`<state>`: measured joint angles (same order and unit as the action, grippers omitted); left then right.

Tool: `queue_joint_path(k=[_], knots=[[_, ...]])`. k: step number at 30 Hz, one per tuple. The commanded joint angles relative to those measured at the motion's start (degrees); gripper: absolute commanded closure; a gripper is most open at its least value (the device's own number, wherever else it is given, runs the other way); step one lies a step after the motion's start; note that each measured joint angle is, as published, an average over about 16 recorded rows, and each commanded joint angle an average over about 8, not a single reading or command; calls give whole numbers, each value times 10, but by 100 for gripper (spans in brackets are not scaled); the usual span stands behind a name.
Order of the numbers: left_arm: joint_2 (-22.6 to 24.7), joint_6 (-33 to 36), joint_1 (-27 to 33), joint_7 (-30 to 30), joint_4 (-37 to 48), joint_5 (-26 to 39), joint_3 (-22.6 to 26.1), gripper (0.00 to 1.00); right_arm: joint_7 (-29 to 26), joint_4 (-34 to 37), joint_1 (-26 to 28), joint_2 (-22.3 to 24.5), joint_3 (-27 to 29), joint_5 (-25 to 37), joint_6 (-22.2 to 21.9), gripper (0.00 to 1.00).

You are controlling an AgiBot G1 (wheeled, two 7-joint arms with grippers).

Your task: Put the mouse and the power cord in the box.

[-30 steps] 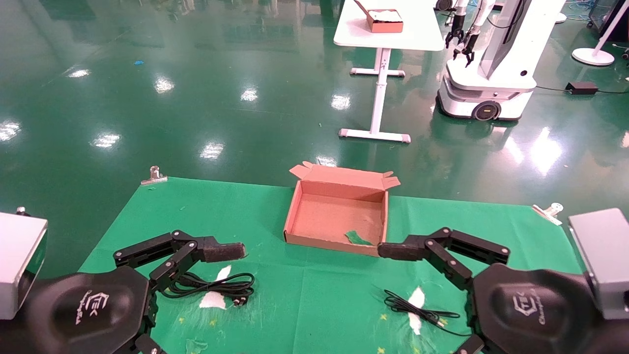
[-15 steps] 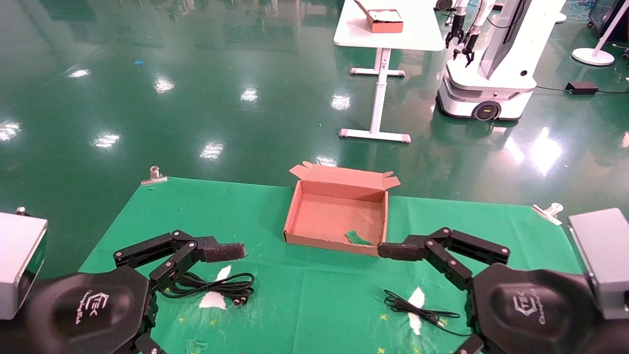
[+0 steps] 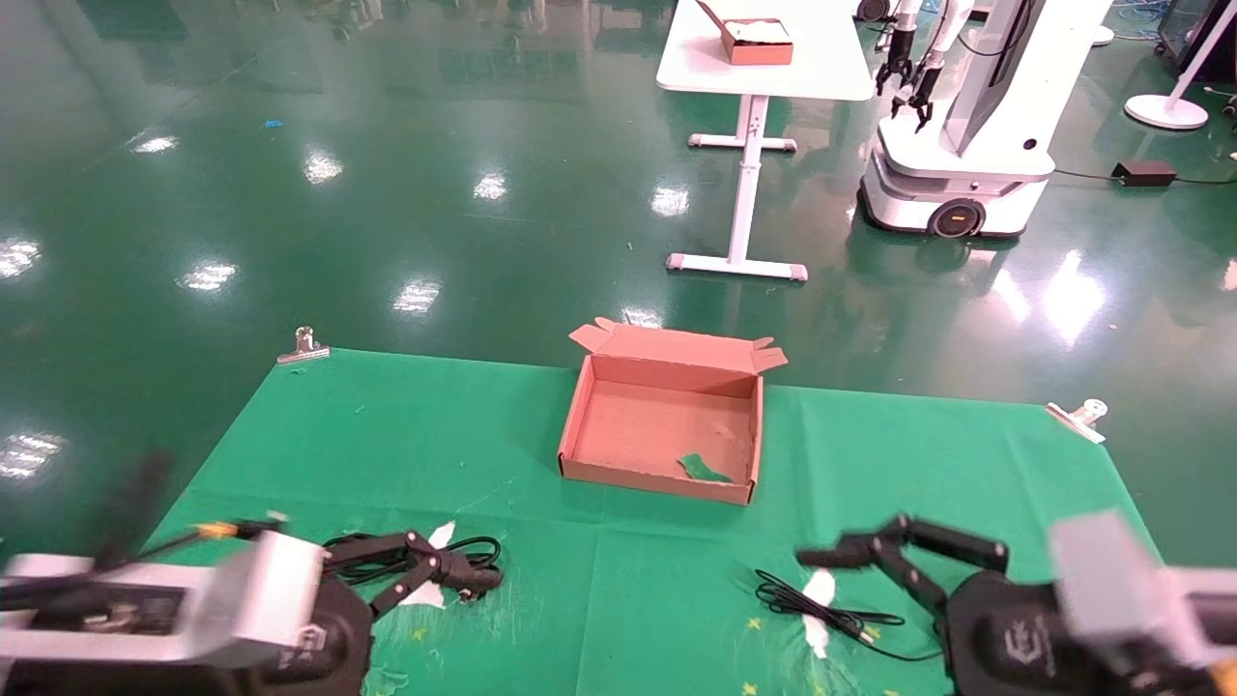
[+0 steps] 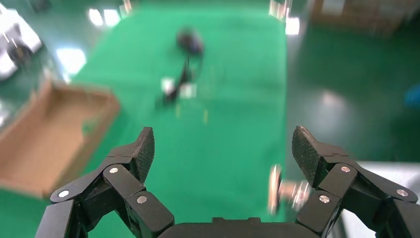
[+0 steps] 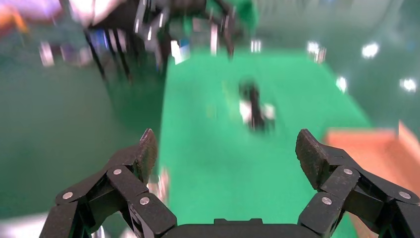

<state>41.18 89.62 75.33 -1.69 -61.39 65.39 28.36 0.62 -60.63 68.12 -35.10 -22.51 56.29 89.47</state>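
Clips point(image 3: 303, 344) pin the green cloth point(image 3: 406, 435) to our bench, and another robot point(image 3: 966, 116) stands far off on the shiny floor. We see our left claw point(image 3: 454, 570) spread wide over the power cord point(image 3: 464, 556). Our right claw point(image 3: 850, 556) is spread wide beside the mouse cable point(image 3: 821, 609). Between them sits the box point(image 3: 667, 430)

In the head view both arms are smeared by motion. The left gripper point(image 3: 440, 565) covers part of the power cord point(image 3: 474, 553), whose plug cannot be made out. The mouse point(image 4: 189, 40) is a dark blur in the left wrist view; its cable point(image 3: 831, 617) runs under the right gripper point(image 3: 850, 561).
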Motion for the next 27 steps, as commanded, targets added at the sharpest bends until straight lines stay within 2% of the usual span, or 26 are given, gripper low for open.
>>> queue_joint_path(k=[1, 8, 14, 20, 27], knots=[[11, 7, 29, 19, 25, 51, 30, 0, 24, 20, 20, 3, -20, 38, 9, 0], [85, -20, 120, 133, 202, 179, 100, 0, 123, 151, 112, -45, -87, 192, -26, 0], [155, -104, 172, 216, 333, 266, 136, 0, 215, 271, 168, -119, -137, 306, -83, 0], [206, -188, 194, 271, 425, 321, 160, 0, 293, 381, 205, -191, -162, 355, -135, 0], [243, -251, 206, 319, 505, 340, 168, 0, 361, 482, 224, -251, -170, 373, -190, 0]])
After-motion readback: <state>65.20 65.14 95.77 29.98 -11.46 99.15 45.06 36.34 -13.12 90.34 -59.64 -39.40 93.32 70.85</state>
